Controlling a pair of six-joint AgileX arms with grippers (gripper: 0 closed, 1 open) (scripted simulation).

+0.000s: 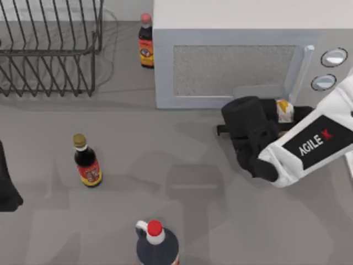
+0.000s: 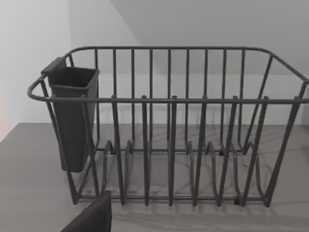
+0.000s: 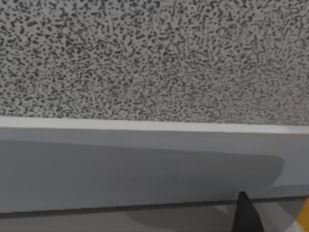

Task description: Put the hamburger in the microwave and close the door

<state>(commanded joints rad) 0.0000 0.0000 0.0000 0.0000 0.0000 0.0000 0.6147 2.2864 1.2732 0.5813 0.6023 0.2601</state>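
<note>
At the near edge of the table stands a dark round bottle with a red cap and white neck [image 1: 156, 243], and a little farther, toward the left side, a small dark sauce bottle with a gold cap and red label [image 1: 86, 161]; both are well apart from the work. The left arm [image 1: 6, 182] is parked at the left edge of the table, and I cannot tell how its fingers stand. Farther in, on the right, the right gripper [image 1: 276, 117] is just in front of the large white-grey box microwave [image 1: 248, 16], and the small whitish-tan hamburger with a yellow-orange patch [image 1: 284, 110] sits at its black fingers, low before the pale grey door with the speckled window [image 1: 234, 69]. It seems the fingers are clamped on the hamburger, but the grip itself is hidden, so I cannot tell. The door looks closed, with its vertical white bar handle [image 1: 300, 72] just beyond the gripper. From here, I judge the main danger is this: if the arm pushes forward, the hamburger will press on the closed door and may slip out or be crushed. The black wrist could also knock the handle. At the back stand a dark wire dish rack [image 1: 49, 49] and another dark sauce bottle with a pink cap [image 1: 145, 44], beside the microwave's left wall.
</note>
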